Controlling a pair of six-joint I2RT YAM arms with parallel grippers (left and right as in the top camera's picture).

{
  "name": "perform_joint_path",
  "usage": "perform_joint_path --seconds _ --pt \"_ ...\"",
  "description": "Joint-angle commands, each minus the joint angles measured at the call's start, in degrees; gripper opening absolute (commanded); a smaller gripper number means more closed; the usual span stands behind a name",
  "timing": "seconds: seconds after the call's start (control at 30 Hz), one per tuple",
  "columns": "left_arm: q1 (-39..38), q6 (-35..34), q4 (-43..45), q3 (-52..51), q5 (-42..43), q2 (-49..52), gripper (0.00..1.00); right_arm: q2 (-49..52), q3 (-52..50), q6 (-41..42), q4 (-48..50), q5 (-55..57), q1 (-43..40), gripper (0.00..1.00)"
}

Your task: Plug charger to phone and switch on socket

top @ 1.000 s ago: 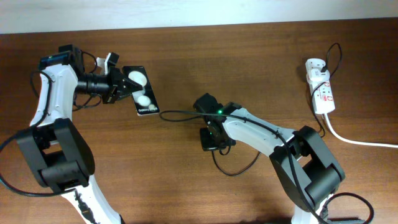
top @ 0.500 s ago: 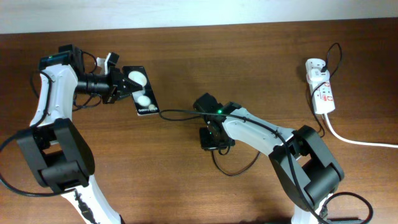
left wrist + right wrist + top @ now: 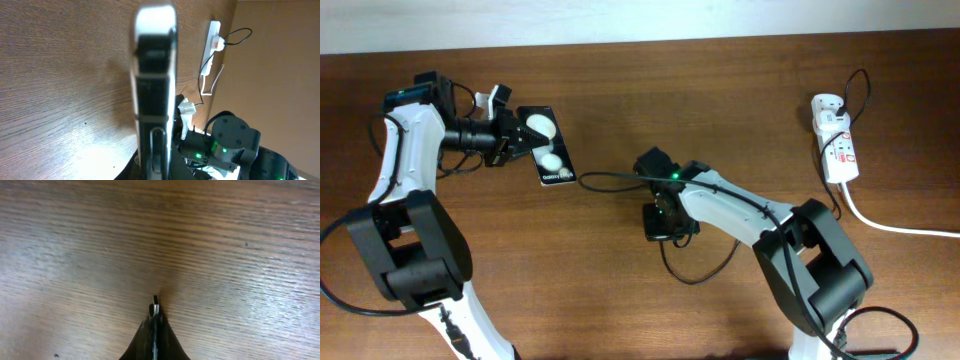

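The black phone (image 3: pixel 547 147), with two white blobs on its face, is held off the table at the far left by my left gripper (image 3: pixel 512 140), which is shut on it. In the left wrist view the phone (image 3: pixel 155 70) stands edge-on between the fingers of that gripper (image 3: pixel 156 160). My right gripper (image 3: pixel 661 221) is at the table's middle, to the right of the phone and apart from it. In the right wrist view it (image 3: pixel 155 319) is shut on the charger's small plug tip (image 3: pixel 155 307), just above bare wood. The charger cable (image 3: pixel 700 277) loops below it. The white socket (image 3: pixel 835 140) lies at the far right.
A thick white cord (image 3: pixel 900 226) runs from the socket off the right edge. A thin black cable (image 3: pixel 610 179) arcs from the right wrist toward the phone's lower corner. The socket also shows in the left wrist view (image 3: pixel 214 42).
My right wrist has edged very slightly to the right. The left arm and the phone have not moved.
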Motion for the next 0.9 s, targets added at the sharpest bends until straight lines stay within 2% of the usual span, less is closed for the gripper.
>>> perform_joint_path --seconds 0.0,0.23,0.47,0.7,0.87 --pt "-0.1 1.2 0.0 0.3 1.7 -0.2 0.0 -3.1 -0.1 -4.4 -0.9 -0.8 -1.7 0.04" --pt "-0.1 1.4 -0.2 0.3 1.7 -0.2 0.0 -16.9 -0.1 -7.6 -3.3 -5.4 -3.1 0.04" --pt "-0.6 6.6 -3.2 0.3 2.4 -0.2 0.0 -32.1 -0.3 -7.6 -8.5 -10.7 -6.8 0.04" --pt "-4.0 10.6 -2.7 0.3 10.8 -0.2 0.0 -35.8 -2.1 -7.6 -9.6 -16.0 -7.5 0.04" --pt "-5.5 13.6 -2.7 0.3 15.0 -0.2 0.0 -36.0 -9.9 -7.6 0.8 -27.4 -7.5 0.04"
